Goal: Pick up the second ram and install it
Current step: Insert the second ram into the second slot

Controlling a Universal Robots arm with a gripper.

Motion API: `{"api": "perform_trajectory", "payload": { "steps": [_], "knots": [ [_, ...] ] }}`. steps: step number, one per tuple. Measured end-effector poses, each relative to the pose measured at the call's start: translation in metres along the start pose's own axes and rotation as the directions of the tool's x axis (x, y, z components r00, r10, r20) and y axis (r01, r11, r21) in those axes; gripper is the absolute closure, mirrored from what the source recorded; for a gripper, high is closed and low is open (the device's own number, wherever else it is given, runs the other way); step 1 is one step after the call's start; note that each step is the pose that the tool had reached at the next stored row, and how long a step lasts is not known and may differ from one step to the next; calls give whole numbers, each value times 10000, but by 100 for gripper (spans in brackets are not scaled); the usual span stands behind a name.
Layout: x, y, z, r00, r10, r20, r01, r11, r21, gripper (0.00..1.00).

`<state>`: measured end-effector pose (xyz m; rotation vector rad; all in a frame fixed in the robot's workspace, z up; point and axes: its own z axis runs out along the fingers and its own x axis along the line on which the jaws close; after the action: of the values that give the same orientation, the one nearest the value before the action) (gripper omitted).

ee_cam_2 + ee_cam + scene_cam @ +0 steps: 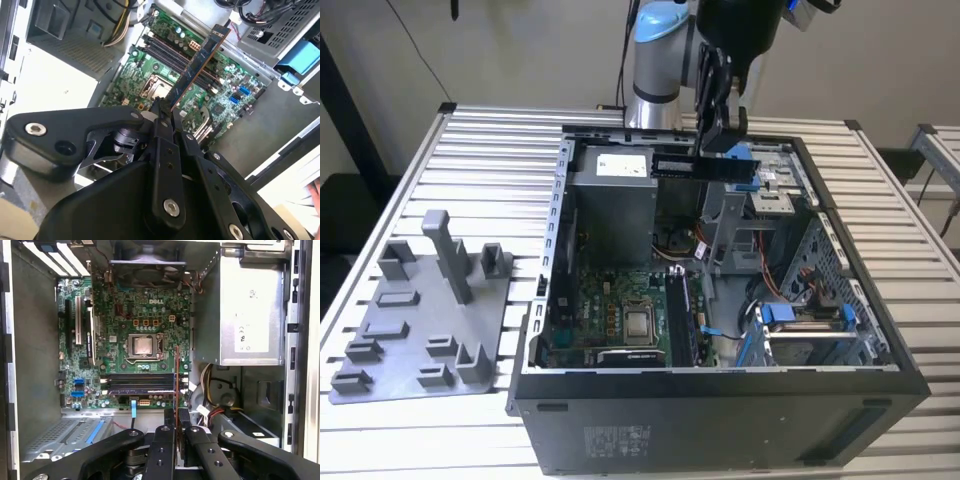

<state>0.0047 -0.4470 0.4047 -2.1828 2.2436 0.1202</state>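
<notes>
My gripper (720,143) hangs above the back half of the open computer case (720,375), shut on the second ram (685,166), a long thin dark stick held level. In the second wrist view the ram (197,62) juts out from between the fingertips (156,116) over the green motherboard (225,95). In the first wrist view the ram (177,375) appears edge-on, above the end of the dark memory slots (140,384) beside the processor (142,346). The gripper (176,415) clamps the stick near its middle.
A gray holder plate (420,330) with upright posts lies on the slatted table at the exterior view's left. Inside the case are the power supply box (610,200), a drive cage with blue clips (800,325) and loose cables (212,385). The case walls stand high all around.
</notes>
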Motion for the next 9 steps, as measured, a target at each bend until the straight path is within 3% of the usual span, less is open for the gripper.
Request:
{"api": "perform_trajectory", "payload": {
  "steps": [9],
  "knots": [
    [-15, 0, 1, 10000, 0, 0, 0, 10000, 0, 86]
  ]
}}
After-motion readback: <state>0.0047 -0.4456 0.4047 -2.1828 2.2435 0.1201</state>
